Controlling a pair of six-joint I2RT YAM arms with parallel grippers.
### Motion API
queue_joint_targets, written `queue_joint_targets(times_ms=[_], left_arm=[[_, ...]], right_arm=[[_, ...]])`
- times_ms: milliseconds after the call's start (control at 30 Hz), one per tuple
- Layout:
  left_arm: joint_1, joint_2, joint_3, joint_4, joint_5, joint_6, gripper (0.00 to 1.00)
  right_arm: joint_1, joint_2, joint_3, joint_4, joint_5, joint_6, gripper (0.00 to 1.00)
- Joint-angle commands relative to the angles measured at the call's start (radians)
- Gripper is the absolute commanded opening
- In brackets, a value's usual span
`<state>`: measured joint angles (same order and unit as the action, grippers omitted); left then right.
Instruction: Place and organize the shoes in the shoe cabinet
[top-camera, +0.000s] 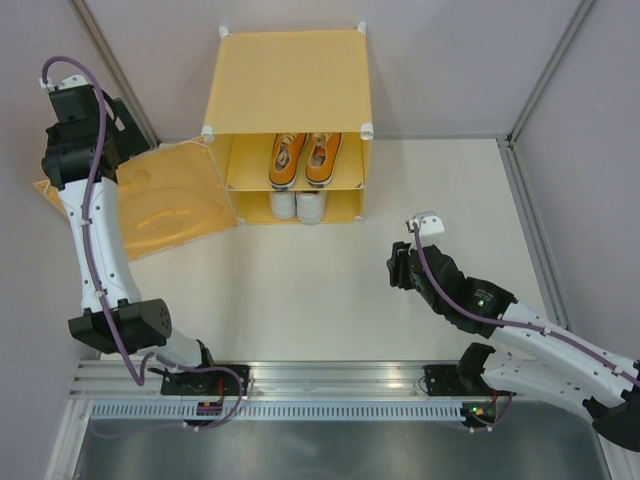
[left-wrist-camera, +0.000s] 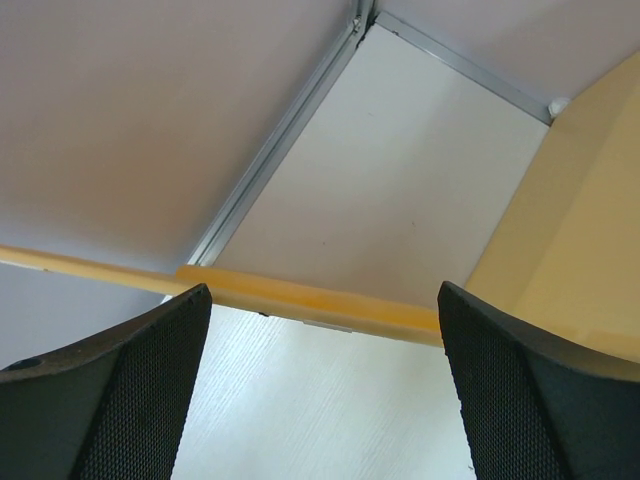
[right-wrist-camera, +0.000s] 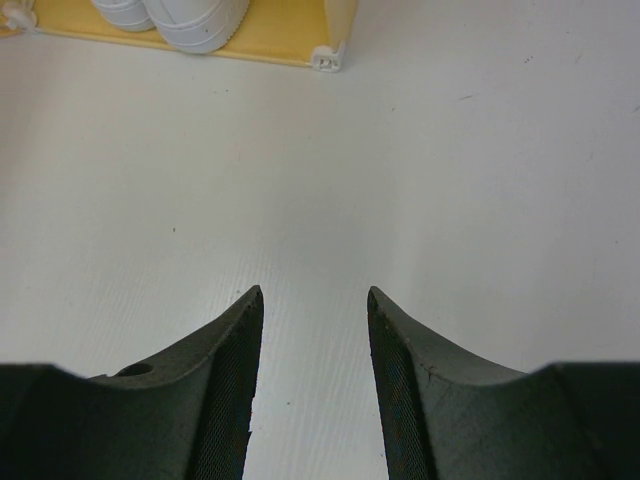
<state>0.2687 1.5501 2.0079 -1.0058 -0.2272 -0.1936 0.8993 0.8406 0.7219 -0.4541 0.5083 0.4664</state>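
The yellow-orange shoe cabinet (top-camera: 288, 80) stands at the back of the table, front open. The orange sneakers (top-camera: 305, 158) sit side by side on its inner shelf. The white sneakers (top-camera: 297, 205) sit below them, toes showing; their toes also show in the right wrist view (right-wrist-camera: 180, 18). The cabinet door (top-camera: 160, 200) is swung wide open to the left. My left gripper (top-camera: 135, 130) is open, just behind the door's edge (left-wrist-camera: 300, 298). My right gripper (top-camera: 398, 265) is open and empty over bare table, right of the cabinet front.
Grey walls enclose the table on the left, back and right. A metal rail runs along the near edge by the arm bases. The cabinet's front right corner connector (right-wrist-camera: 326, 58) stands ahead of my right gripper.
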Motion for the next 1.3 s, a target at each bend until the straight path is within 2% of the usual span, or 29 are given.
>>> queue_joint_targets(times_ms=[0,300,767,800,900,1100,1133,1267], left_arm=[[0.001,-0.062,-0.061,-0.070,0.063,-0.017,0.96],[0.001,-0.194,-0.237,-0.068,0.153,-0.029,0.95],[0.000,-0.412,-0.405,-0.068,0.302,-0.033,0.95],[0.001,-0.418,-0.411,-0.067,0.308,-0.033,0.99],[0.000,-0.453,-0.431,-0.066,0.336,-0.035,0.99],[-0.003,-0.514,-0.471,-0.045,0.492,-0.052,0.99],[-0.006,-0.528,-0.480,-0.034,0.547,-0.055,0.99],[-0.028,-0.600,-0.549,0.024,0.621,-0.064,0.99]], right_arm=[[-0.005,-0.020,-0.001,0.034,-0.008,-0.002,0.51],[-0.005,-0.046,-0.021,0.037,-0.014,0.011,0.51],[-0.025,-0.035,-0.027,0.046,-0.030,0.011,0.51],[-0.025,-0.035,-0.029,0.049,-0.030,0.011,0.51],[-0.030,-0.032,-0.030,0.051,-0.025,0.011,0.51],[-0.042,-0.014,-0.024,0.046,-0.021,0.009,0.51],[-0.043,-0.015,-0.022,0.039,-0.010,0.011,0.51],[-0.045,-0.037,-0.009,0.000,0.051,0.027,0.51]])
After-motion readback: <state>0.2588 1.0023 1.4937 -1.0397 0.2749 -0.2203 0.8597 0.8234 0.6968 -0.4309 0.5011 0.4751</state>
